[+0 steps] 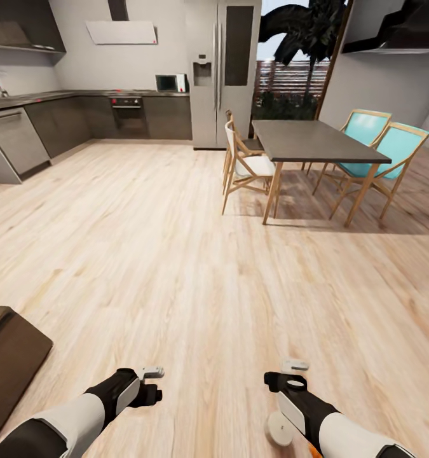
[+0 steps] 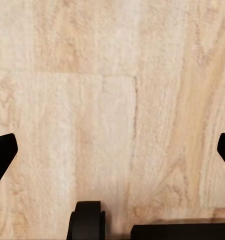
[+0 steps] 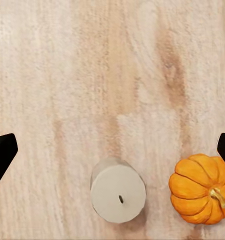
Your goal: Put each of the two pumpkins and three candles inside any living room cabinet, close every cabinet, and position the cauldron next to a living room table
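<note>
Standing on pale wood floor (image 1: pixel 176 267) in an open kitchen and dining room, both arms held low and forward. Left gripper (image 1: pixel 152 371) hanging over bare planks, fingers spread wide at the edges of the left wrist view, nothing between them. Right gripper (image 1: pixel 295 366) likewise over the floor, fingertips (image 3: pixel 3 152) set far apart at either side of the right wrist view, holding nothing. Below that gripper, seen in its wrist view: a candle (image 3: pixel 118 192) standing upright on the floor, beige-grey with a dark wick dot on its flat top, and just beside it, apart by a narrow strip of floor, a pumpkin (image 3: pixel 198 188), orange and ribbed, partly cut off by the picture's edge. Both lying under the open gap rather than within the fingers' reach. In the head view, a pale disc (image 1: pixel 280 427) beside the right forearm, possibly that same candle, hard to say. Farther off, a dark dining table (image 1: pixel 309 141) with chairs, and a dark brown furniture corner (image 1: pixel 11 356) near the left arm.
</note>
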Robot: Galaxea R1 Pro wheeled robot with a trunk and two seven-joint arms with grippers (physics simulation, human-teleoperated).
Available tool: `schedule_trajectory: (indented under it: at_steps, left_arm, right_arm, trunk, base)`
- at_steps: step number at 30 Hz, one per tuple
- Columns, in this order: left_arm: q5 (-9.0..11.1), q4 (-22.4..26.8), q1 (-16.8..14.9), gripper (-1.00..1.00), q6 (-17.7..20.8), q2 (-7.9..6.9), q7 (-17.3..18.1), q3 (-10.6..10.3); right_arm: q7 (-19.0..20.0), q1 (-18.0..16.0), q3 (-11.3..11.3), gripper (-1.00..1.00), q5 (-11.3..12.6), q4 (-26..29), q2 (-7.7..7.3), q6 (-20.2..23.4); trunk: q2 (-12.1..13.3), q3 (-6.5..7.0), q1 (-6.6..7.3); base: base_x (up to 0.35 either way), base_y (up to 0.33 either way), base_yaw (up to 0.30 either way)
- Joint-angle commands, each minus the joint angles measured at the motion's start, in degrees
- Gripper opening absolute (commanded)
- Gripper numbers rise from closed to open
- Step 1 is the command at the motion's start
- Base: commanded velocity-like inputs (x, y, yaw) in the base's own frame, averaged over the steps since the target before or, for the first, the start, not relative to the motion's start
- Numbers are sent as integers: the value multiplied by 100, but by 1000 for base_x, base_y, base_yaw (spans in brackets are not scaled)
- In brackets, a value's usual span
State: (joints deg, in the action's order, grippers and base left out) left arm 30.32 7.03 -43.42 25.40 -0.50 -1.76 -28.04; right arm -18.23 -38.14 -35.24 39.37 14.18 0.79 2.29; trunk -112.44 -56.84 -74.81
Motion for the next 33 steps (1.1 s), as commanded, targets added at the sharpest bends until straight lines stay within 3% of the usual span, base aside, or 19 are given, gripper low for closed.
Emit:
schedule_trajectory:
  at_steps: [1, 15, 20, 21, 22, 24, 26, 27, 29, 30, 31, 33]
  left_arm:
    - [0, 0, 0, 100, 0, -1, 0, 0]
    - [23, 5, -3, 100, 50, 3, 44, 3]
    - [43, 141, -49, 100, 88, -12, 57, 97]
    - [44, 640, -102, 100, 170, -67, 86, 253]
    - [45, 770, -115, 100, 223, -77, 88, 280]
    - [45, 1624, -196, 100, 904, -100, 93, 560]
    - [44, 2433, -253, 100, 1506, -102, 94, 984]
    - [47, 3019, -276, 100, 1864, -96, 95, 1359]
    - [59, 3770, -289, 100, 2325, -62, 100, 1855]
    - [86, 4104, -293, 100, 2512, -29, 107, 2081]
    - [107, 4254, -294, 100, 2579, -10, 110, 2181]
    - [307, 4892, -297, 100, 2780, 59, 117, 2585]
  right_arm:
    - [-3, 0, 0, 100, -2, -1, 0, 0]
    - [-25, 0, -15, 100, -70, 60, -1, 26]
    - [-26, -5, -34, 100, -70, 90, -8, 234]
    - [-30, -24, -25, 100, -72, 110, -28, 922]
    - [-31, -26, -25, 100, -70, 116, -31, 958]
    - [-43, -32, -26, 100, -87, 129, -39, 1045]
    - [-53, -50, -26, 100, -136, 143, -42, 1344]
    - [-62, -72, -26, 100, -163, 149, -38, 1627]
    - [-75, -92, -26, 100, -186, 153, -31, 1956]
    - [-79, -101, -26, 100, -205, 154, -29, 2075]
    - [-80, -108, -26, 100, -217, 154, -29, 2122]
    - [-83, -169, -26, 100, -269, 159, -22, 2264]
  trunk:
    - [0, 3, 0]
    - [0, 6, 0]
    - [0, 6, 0]
    - [0, 6, 0]
    - [0, 6, 0]
    - [0, 6, 0]
    - [0, 6, 0]
    - [0, 6, 0]
    - [0, 6, 0]
    - [0, 6, 0]
    - [0, 6, 0]
    - [0, 6, 0]
  base:
    - [104, 0, -116]
    - [10, 0, -11]
    - [0, 0, 0]
    - [0, 0, 0]
    - [0, 0, 0]
    - [0, 0, 0]
    - [0, 0, 0]
    - [0, 0, 0]
    - [0, 0, 0]
    - [0, 0, 0]
    - [0, 0, 0]
    - [0, 0, 0]
